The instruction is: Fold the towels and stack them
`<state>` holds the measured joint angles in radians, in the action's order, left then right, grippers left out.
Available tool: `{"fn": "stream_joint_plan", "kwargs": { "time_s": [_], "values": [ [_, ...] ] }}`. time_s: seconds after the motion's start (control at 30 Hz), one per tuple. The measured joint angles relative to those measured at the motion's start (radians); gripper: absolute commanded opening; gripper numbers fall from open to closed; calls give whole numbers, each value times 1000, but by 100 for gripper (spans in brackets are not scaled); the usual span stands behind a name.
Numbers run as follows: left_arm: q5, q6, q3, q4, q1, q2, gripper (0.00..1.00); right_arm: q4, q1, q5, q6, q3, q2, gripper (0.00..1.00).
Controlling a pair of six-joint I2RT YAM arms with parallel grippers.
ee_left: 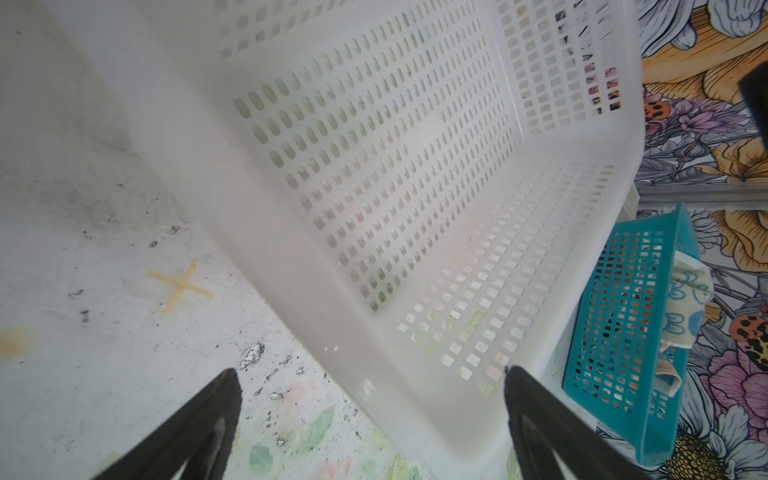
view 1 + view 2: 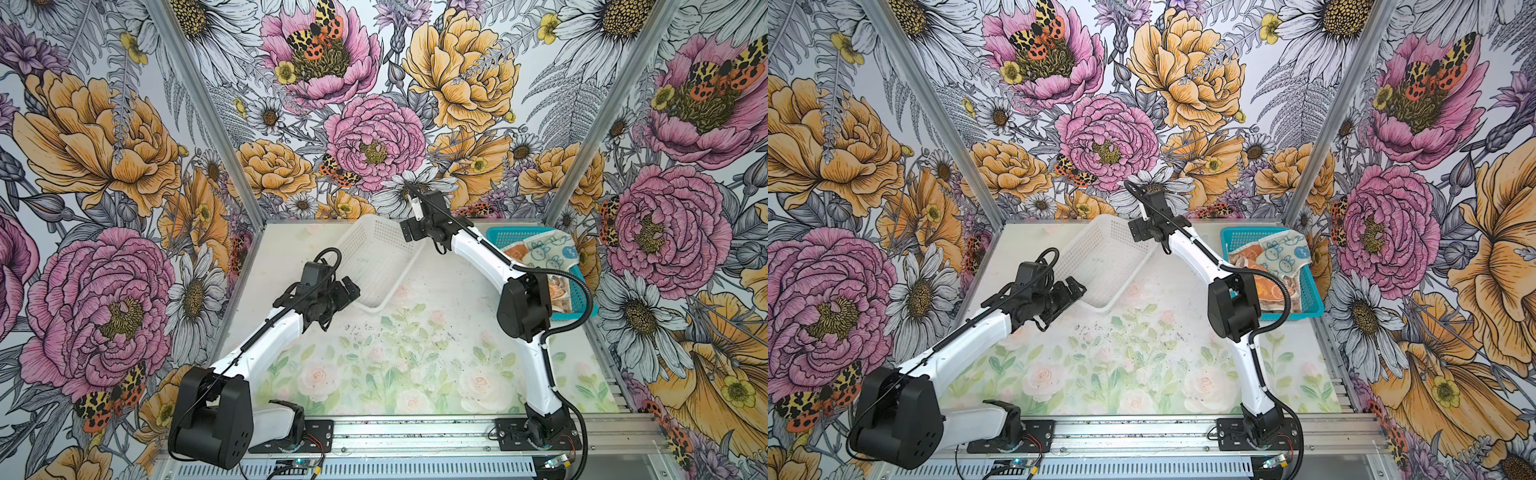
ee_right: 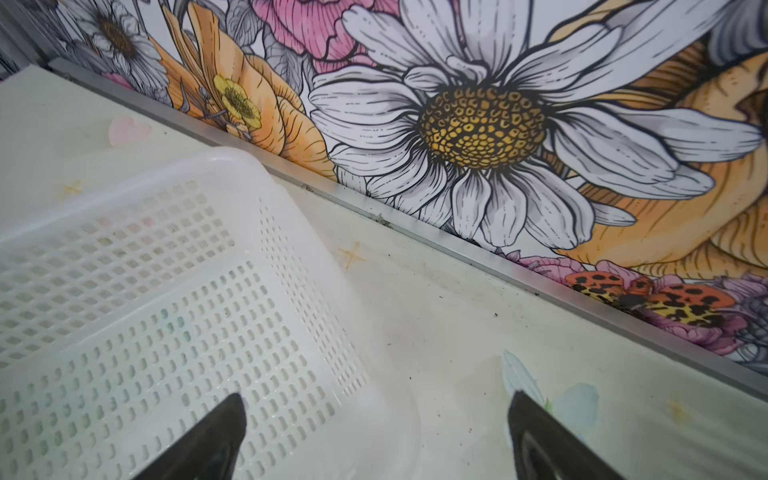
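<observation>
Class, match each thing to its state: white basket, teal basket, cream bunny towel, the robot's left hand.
1. white basket
2. teal basket
3. cream bunny towel
4. left hand

A. holds towels
B. open, gripping nothing
C. empty
D. hangs over a basket's rim

Pairs: 1-C, 2-A, 3-D, 4-B

Clear across the near and middle surface [image 2: 374, 374], between the two arm bases. Blocked at back centre by the white perforated basket [image 2: 374, 257], set askew, near corner just beside the left hand [image 1: 372, 372], spread wide and empty. Bare strip between that basket's far end and the back wall [image 3: 478, 124], below the right hand [image 3: 376, 395], likewise spread wide. Back right corner filled by the teal basket [image 2: 509, 231], heaped with towels [image 2: 548, 249], close to the side wall [image 2: 665, 249].
</observation>
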<state>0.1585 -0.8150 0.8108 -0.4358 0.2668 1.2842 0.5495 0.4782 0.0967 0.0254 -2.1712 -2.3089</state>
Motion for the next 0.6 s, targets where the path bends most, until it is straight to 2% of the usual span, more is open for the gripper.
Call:
{"fn": "stream_joint_plan", "kwargs": {
  "time_s": [0.27,0.47,0.6],
  "values": [
    [-4,-50,-1,82,0,52,99,101,-11,-60,135,-232,-214,85],
    [-5,-51,0,97,-4,99,99,121,-15,-88,166,-300,-256,63],
    [-4,-50,11,97,-29,129,99,129,-15,-91,161,-300,-256,52]
  ]
}}
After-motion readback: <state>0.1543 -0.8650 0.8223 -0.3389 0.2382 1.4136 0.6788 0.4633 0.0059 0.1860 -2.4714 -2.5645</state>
